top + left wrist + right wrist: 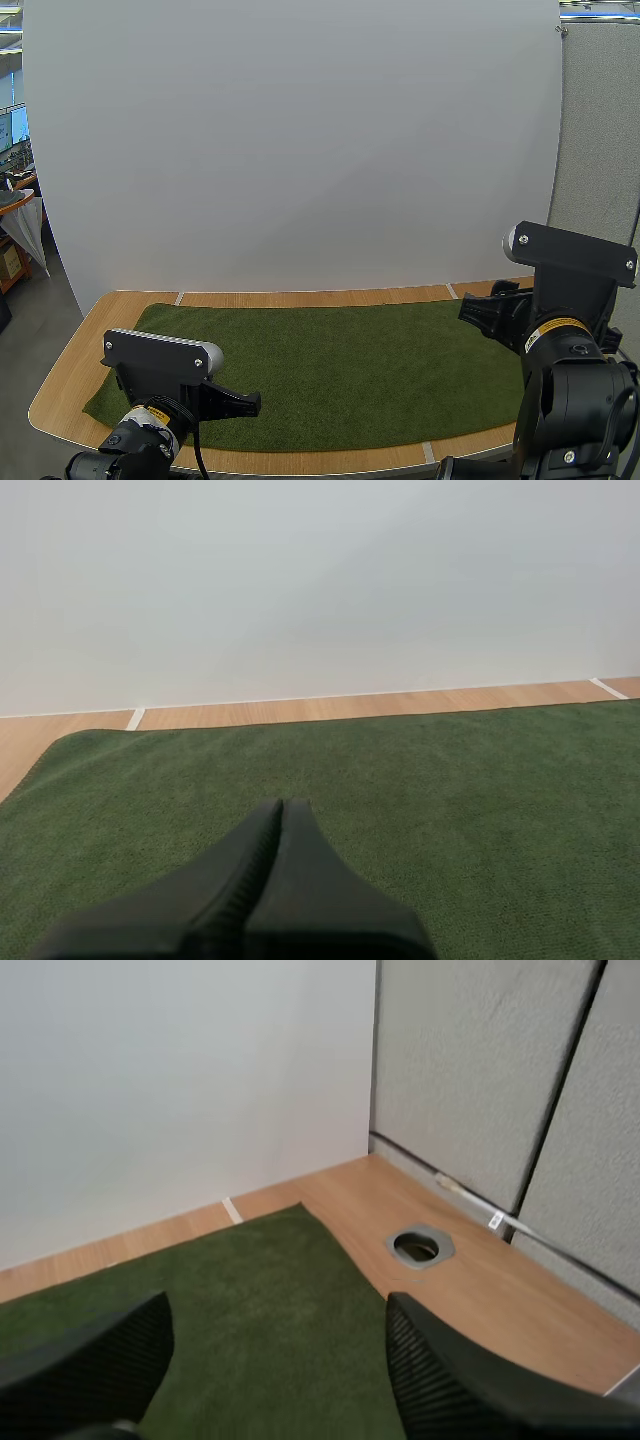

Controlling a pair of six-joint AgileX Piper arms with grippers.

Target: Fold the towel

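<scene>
Towel (pixel 350 370) lies flat on the table (pixel 66 375). Left gripper (pixel 283 806) is closed near the table's front-left corner. Right gripper (pixel 280 1310) stands wide by its right edge

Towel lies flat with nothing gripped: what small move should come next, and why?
Probably lower the right gripper onto the towel's right end: its fingers stand open over it, while the left gripper is shut and the towel lies unfolded.
</scene>
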